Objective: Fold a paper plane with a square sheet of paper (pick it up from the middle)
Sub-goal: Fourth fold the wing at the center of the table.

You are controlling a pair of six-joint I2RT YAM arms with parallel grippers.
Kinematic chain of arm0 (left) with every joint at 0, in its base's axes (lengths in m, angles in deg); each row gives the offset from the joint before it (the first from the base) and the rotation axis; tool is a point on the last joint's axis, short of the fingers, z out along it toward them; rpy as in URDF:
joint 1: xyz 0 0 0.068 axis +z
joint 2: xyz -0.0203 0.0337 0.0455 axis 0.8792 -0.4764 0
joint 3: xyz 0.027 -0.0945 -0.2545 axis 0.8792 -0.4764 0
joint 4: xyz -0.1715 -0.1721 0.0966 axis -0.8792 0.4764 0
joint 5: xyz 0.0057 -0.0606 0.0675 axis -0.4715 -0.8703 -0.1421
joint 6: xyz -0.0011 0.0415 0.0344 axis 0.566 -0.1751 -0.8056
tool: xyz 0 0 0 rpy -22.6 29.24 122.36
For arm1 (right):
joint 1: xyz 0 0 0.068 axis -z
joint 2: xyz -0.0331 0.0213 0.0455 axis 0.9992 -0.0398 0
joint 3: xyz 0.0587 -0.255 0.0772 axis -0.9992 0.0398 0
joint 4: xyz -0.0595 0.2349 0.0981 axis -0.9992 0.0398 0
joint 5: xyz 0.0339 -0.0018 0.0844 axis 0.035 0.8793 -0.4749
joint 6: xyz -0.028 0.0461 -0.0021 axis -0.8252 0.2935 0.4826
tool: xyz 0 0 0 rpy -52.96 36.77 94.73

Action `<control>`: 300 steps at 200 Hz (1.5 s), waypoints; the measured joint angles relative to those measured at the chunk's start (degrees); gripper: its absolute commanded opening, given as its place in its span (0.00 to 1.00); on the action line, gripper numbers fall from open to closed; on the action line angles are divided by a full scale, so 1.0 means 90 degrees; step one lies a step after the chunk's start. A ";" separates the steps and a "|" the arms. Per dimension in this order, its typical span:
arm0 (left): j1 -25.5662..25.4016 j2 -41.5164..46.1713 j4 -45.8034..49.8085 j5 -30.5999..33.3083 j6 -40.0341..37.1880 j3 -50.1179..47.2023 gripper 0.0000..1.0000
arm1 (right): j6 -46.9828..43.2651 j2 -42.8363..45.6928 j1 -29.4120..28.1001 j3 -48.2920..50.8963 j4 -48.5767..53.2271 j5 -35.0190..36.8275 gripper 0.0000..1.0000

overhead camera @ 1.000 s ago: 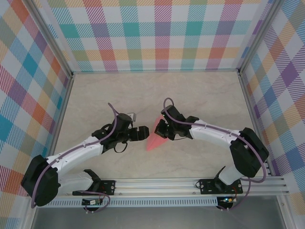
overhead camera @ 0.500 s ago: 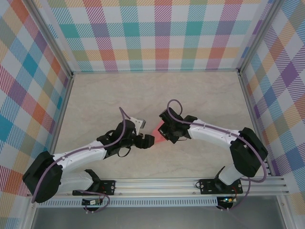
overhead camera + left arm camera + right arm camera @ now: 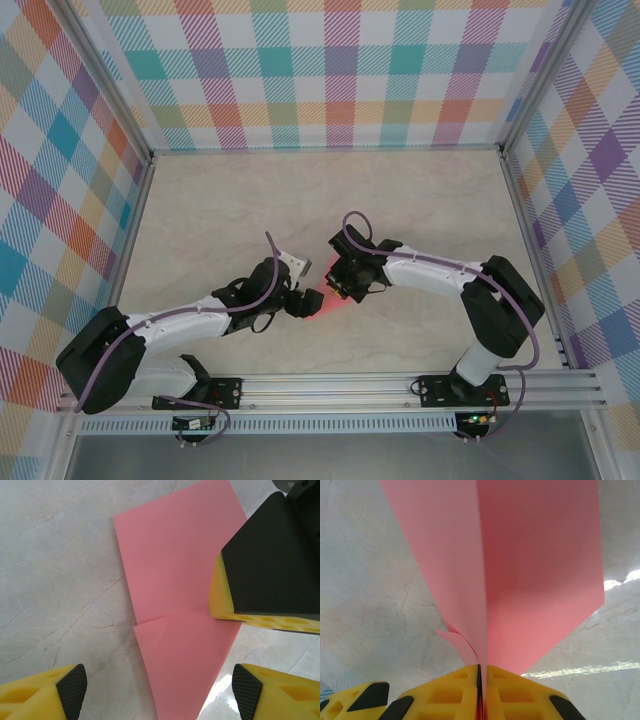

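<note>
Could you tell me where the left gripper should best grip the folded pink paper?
Probably the narrow free end of the folded pink paper, approached from the side opposite the right gripper, which pinches its centre crease. It tapers there, inside the open left gripper.

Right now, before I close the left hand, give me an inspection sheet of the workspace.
Surface: pale marbled table, some glare.
Job's things: pink paper, partly folded along a centre crease, between the two hands.
Clutter: nothing seen.
Hands: right hand shut on the paper's crease; left hand open, fingertips either side of the paper's narrow end.
Cables: purple cables loop along both arms, apart from the paper.
Surroundings: plaid walls on three sides; aluminium rail at the near edge.
</note>
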State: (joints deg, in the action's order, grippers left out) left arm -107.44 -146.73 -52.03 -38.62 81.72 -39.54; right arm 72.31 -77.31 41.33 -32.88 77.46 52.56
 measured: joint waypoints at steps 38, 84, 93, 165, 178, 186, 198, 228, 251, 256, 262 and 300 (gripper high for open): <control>-0.0002 0.0272 -0.0039 0.0097 0.0092 -0.0029 0.80 | -0.0578 0.0034 0.0568 -0.0347 0.0180 -0.0070 0.08; -0.0007 0.0899 0.0087 0.0427 0.0267 0.0029 0.84 | -0.1341 0.0330 0.0964 -0.1435 0.0425 0.0095 0.09; -0.0007 0.1032 0.0109 0.0474 0.0308 0.0029 0.84 | -0.1447 0.0406 0.0962 -0.1547 0.0423 0.0104 0.09; -0.0007 0.1168 0.0032 0.0568 0.0357 0.0027 0.82 | -0.1435 0.0202 0.0920 -0.0962 0.0165 -0.0338 0.08; -0.0007 0.0952 0.0002 0.0510 0.0333 0.0027 0.80 | -0.1365 0.0034 0.0862 -0.0809 0.0163 -0.0437 0.08; -0.0010 0.0787 -0.0034 0.0444 0.0316 0.0024 0.79 | -0.1287 -0.0063 0.0814 -0.0729 0.0160 -0.0505 0.08; -0.0012 0.0503 -0.0138 0.0318 0.0260 0.0017 0.78 | -0.1197 -0.0158 0.0748 -0.0634 0.0160 -0.0595 0.08; -0.0012 -0.0034 -0.0515 0.0056 0.0012 -0.0073 0.75 | -0.0976 -0.0211 0.0658 -0.0563 0.0165 -0.0780 0.09; -0.0012 -0.0352 -0.0709 -0.0068 -0.0219 -0.0095 0.69 | -0.0865 -0.0214 0.0653 -0.0563 0.0187 -0.0811 0.12; -0.0012 -0.0423 -0.0714 -0.0090 -0.0277 -0.0092 0.67 | -0.0840 -0.0214 0.0653 -0.0563 0.0189 -0.0814 0.12; -0.0012 -0.0510 -0.0721 -0.0104 -0.0330 -0.0085 0.66 | -0.0823 -0.0221 0.0653 -0.0563 0.0194 -0.0823 0.12; -0.0039 -0.0979 -0.0906 -0.0228 -0.0602 -0.0058 0.66 | -0.0719 -0.0403 0.0653 -0.0597 0.0301 -0.0835 0.12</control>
State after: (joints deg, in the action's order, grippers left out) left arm -107.79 -155.53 -60.18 -40.67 76.30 -40.07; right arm 65.84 -80.94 47.21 -38.25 80.17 45.04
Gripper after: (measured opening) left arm 0.655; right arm 0.122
